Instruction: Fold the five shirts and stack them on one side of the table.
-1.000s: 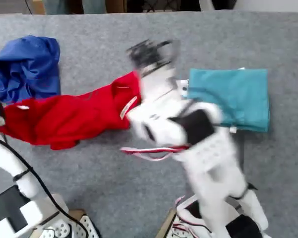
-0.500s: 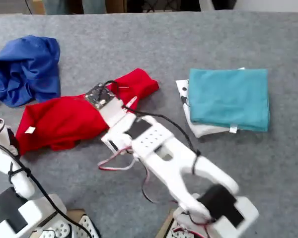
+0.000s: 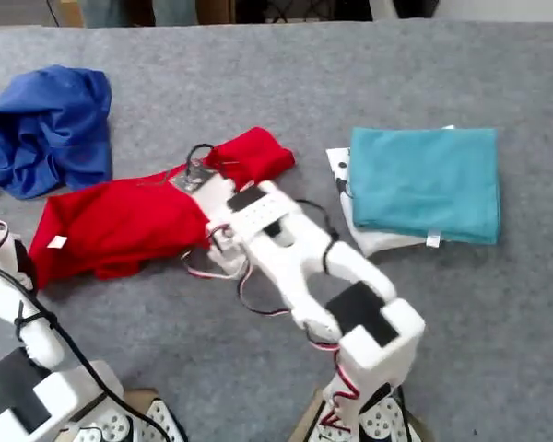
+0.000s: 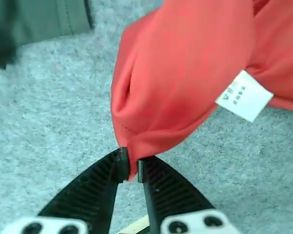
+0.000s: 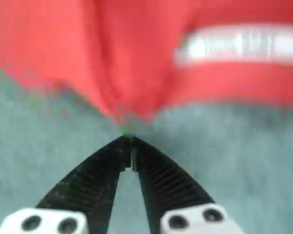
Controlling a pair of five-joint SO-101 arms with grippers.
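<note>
At the worktop's (image 3: 258, 74) left edge the left hand (image 4: 130, 165) pinched the red shirt (image 3: 120, 221) — its length ran across to the right hand (image 5: 130, 146), clenched just short of it.

Soft, even light is falling from above across the grey table (image 3: 258, 74), and nothing is glaring. The right arm (image 3: 295, 258), in the middle of the frame, is casting only a faint, short shadow on the surface beneath it. The folded shirts (image 3: 424, 184) at the right are laying a thin dark line along their lower edge. Parts of the strip along the top edge are sitting in darkness.

In the left wrist view the red shirt (image 4: 185, 73) is catching bright light, with shade gathering in its folds. In the right wrist view that shirt is smearing into blur and its white label (image 5: 239, 44) is washing out, while the right gripper (image 5: 130, 144) is showing crisp.
</note>
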